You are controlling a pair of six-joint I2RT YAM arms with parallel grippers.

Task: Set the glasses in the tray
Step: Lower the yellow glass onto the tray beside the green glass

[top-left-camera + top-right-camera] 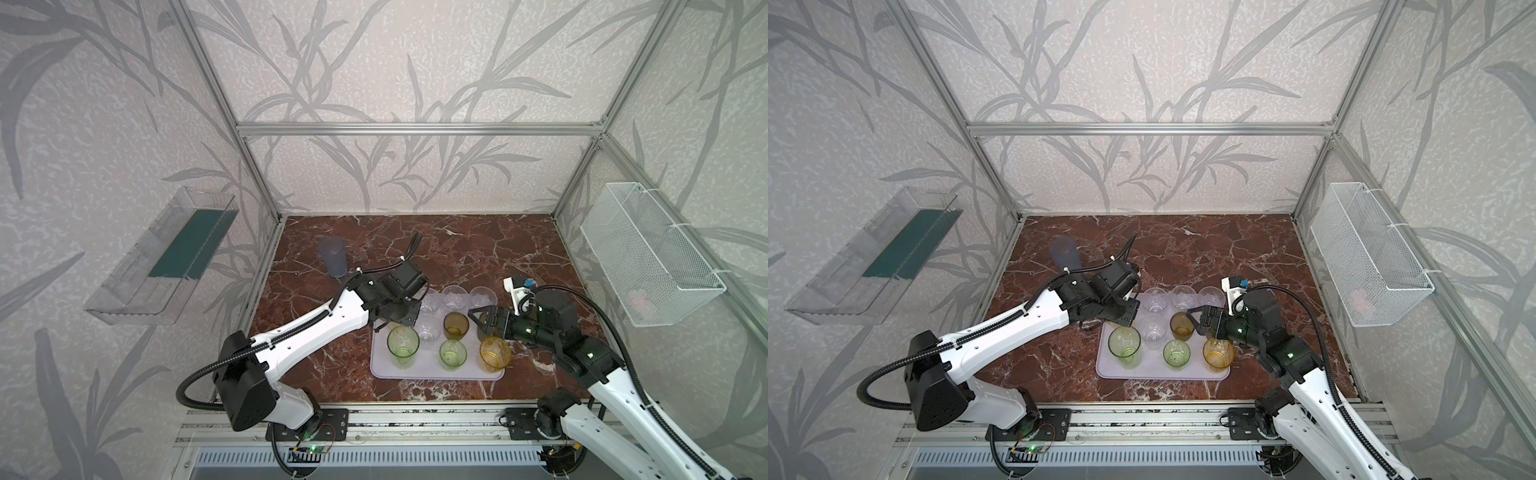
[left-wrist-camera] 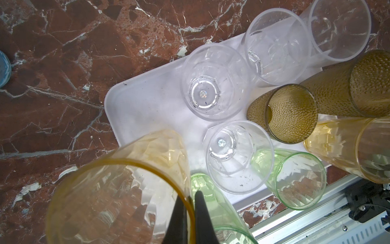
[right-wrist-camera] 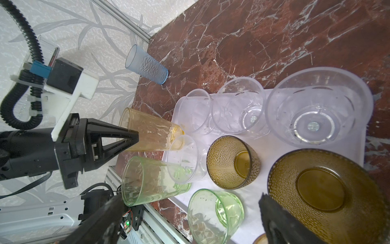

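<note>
Left gripper [image 2: 188,195] was clamped on the amber glass [image 2: 118,190] rim, at the tray's [image 2: 143,105] far-left corner. Right gripper [image 1: 476,323] was wide open, empty, above the tray's right side near an olive glass [image 1: 456,326]. 1 blue glass [image 1: 332,257] stood off-tray on the table [image 1: 478,249].

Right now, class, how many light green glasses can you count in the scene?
2. Both stand on the tray: the left green glass at its near left corner, the middle green glass midway along its near edge. The left arm may hide more.
</note>
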